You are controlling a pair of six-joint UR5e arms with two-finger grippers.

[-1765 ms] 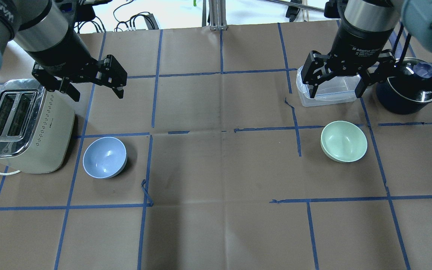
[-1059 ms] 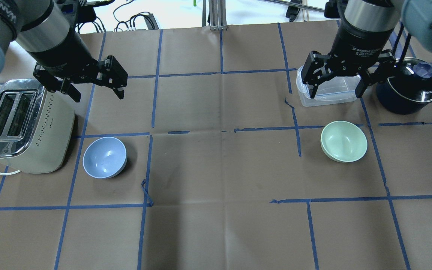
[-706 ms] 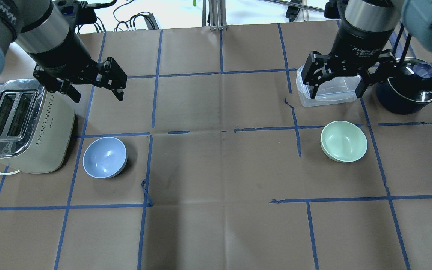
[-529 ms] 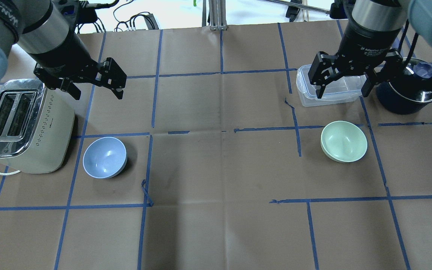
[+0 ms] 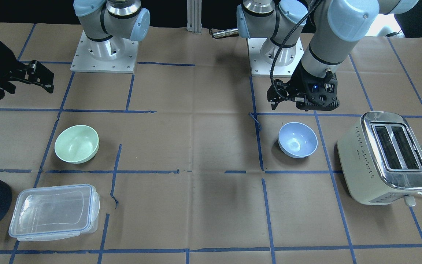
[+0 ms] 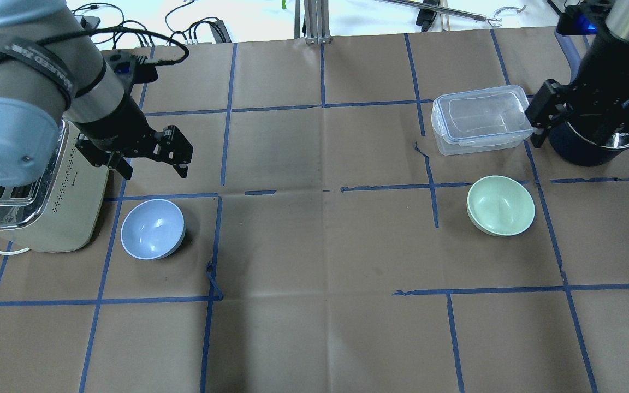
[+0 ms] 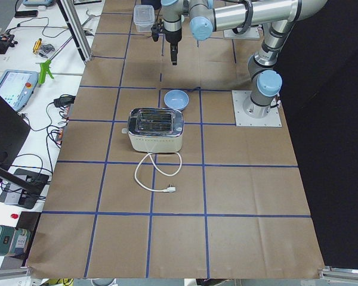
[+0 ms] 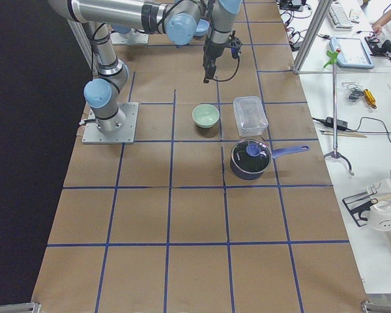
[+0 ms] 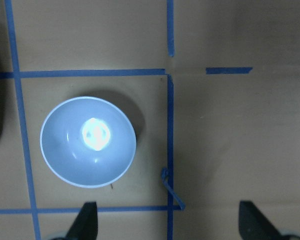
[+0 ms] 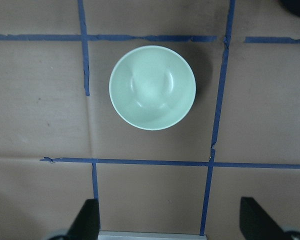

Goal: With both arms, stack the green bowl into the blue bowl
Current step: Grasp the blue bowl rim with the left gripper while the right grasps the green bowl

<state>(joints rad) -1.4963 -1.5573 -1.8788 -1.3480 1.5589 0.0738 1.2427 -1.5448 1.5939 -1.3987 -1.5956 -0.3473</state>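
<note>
Navy pot (image 6: 570, 154) part-hidden behind right pincer (image 6: 595, 128); toaster (image 6: 77, 210) top under left arm (image 6: 25, 103).

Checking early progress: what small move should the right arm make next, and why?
Probably ease the right gripper down toward the green bowl: the gripper is open and empty, and that bowl sits untouched, far from the blue bowl.
</note>
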